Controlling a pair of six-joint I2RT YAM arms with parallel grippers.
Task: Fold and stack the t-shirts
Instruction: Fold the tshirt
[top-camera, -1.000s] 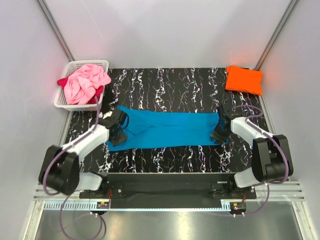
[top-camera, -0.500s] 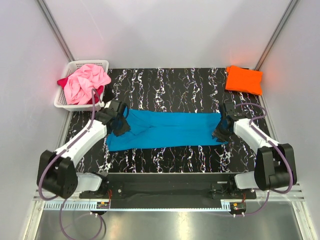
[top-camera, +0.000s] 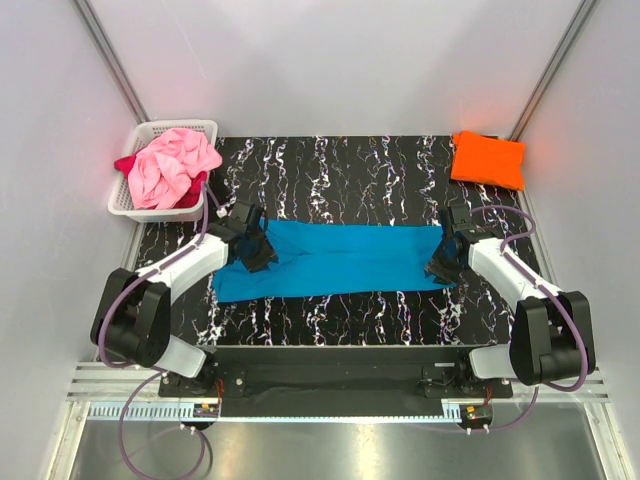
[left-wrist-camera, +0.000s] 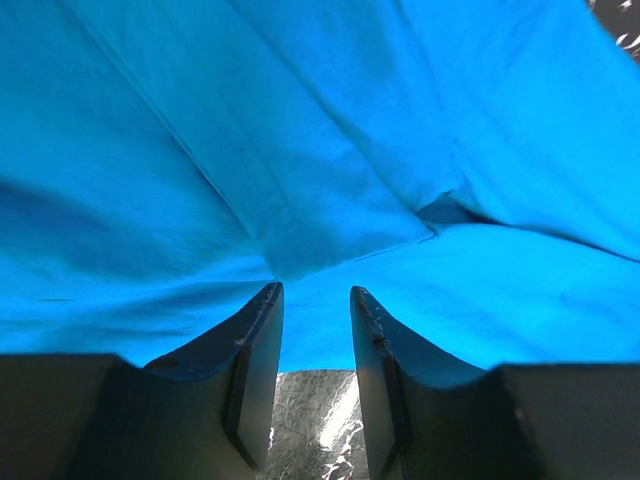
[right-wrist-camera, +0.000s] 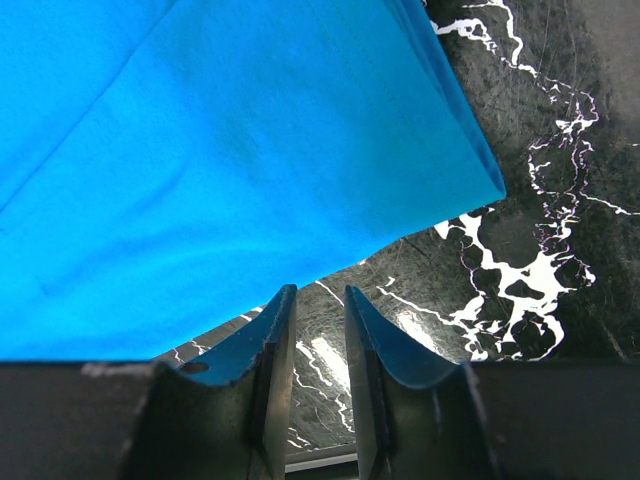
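Note:
The turquoise t-shirt (top-camera: 340, 258) lies as a long flat band across the middle of the black marbled table (top-camera: 340, 170). My left gripper (top-camera: 254, 248) sits low over its left end, open; in the left wrist view the gripper (left-wrist-camera: 315, 290) has the cloth's edge and tabletop between its fingers, and the cloth (left-wrist-camera: 300, 150) with its folds lies just past the tips. My right gripper (top-camera: 441, 264) is at the shirt's right end, open; in the right wrist view the gripper (right-wrist-camera: 320, 290) is over bare table at the hem (right-wrist-camera: 250, 180). An orange t-shirt (top-camera: 487, 159) lies folded at the back right.
A white lattice basket (top-camera: 150, 128) stands at the back left with a crumpled pink t-shirt (top-camera: 172, 165) piled on a dark red one (top-camera: 124, 163). Grey walls close the cell on three sides. The metal rail (top-camera: 340, 395) holding the arm bases runs along the near edge.
My left gripper has shifted right and a little toward the back over the shirt's left end, its jaws slightly wider. The right gripper has barely moved. The shirt lies as before.

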